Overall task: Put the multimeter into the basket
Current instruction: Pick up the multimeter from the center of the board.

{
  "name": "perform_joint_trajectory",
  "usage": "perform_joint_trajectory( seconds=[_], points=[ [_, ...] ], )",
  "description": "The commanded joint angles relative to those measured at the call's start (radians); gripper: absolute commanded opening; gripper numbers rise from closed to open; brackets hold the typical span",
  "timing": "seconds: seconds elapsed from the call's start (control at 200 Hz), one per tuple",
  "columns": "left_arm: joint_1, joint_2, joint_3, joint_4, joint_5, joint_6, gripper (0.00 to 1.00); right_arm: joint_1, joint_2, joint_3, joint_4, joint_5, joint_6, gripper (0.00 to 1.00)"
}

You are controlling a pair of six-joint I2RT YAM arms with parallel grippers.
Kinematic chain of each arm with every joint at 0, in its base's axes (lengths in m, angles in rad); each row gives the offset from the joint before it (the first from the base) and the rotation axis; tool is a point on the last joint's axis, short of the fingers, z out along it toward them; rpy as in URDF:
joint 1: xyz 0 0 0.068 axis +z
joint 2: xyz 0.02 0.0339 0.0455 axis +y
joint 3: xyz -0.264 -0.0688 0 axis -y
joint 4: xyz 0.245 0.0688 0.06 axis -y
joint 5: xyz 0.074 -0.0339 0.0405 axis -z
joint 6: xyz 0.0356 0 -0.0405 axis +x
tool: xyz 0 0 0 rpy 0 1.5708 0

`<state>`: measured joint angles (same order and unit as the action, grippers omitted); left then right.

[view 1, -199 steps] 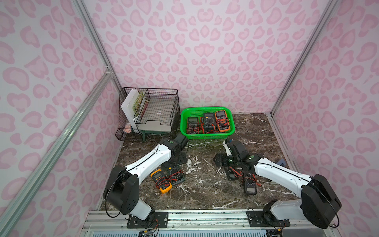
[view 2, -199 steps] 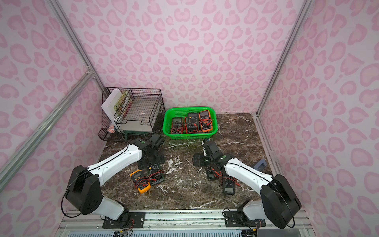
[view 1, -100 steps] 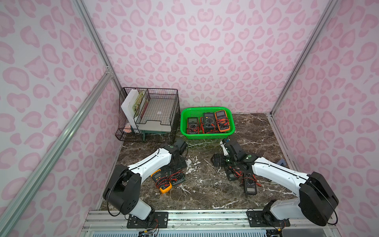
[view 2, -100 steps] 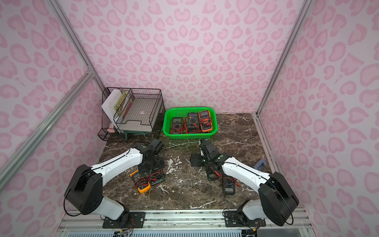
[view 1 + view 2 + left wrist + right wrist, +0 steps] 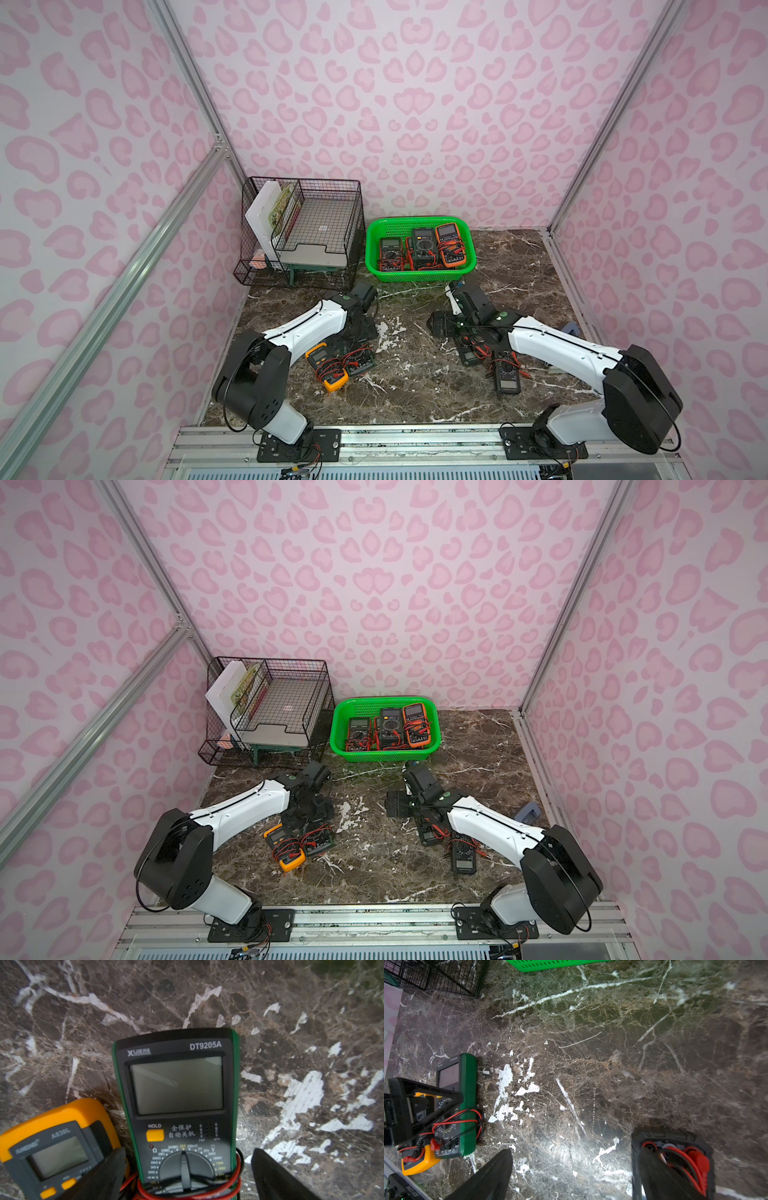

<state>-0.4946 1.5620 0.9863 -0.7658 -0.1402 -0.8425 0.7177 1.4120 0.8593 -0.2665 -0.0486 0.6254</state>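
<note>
The green basket (image 5: 419, 275) (image 5: 384, 755) stands at the back middle with three multimeters inside. On the marble at the front left, a green-edged multimeter (image 5: 178, 1088) (image 5: 360, 362) wrapped in red leads lies beside an orange multimeter (image 5: 56, 1142) (image 5: 326, 368). My left gripper (image 5: 188, 1153) is open and straddles the green-edged one's dial end, one finger in the gap next to the orange one. My right gripper (image 5: 574, 1152) is open over bare marble. One of its fingers overlaps a black multimeter (image 5: 675, 1147). Two black multimeters (image 5: 507, 376) lie under the right arm.
A black wire rack (image 5: 307, 232) holding boards and a tray stands left of the basket. A small blue object (image 5: 571, 330) lies by the right wall. Pink walls close in the left, back and right, and a metal rail (image 5: 415, 440) runs along the front.
My left arm has come down lower over the two multimeters at the front left. The right arm has shifted only slightly. Both grippers have stayed open.
</note>
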Motion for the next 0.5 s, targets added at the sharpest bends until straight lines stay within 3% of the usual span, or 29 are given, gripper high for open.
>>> perform_joint_trajectory(
  seconds=[0.0, 0.495],
  points=[
    [0.008, 0.006, -0.011, 0.007, 0.007, 0.022, 0.99, 0.0, 0.007, 0.011, -0.008, 0.013, 0.01, 0.99],
    [0.018, 0.075, -0.026, 0.066, 0.043, 0.04, 0.99, 0.0, 0.042, 0.056, -0.025, 0.013, -0.007, 0.99]
  ],
)
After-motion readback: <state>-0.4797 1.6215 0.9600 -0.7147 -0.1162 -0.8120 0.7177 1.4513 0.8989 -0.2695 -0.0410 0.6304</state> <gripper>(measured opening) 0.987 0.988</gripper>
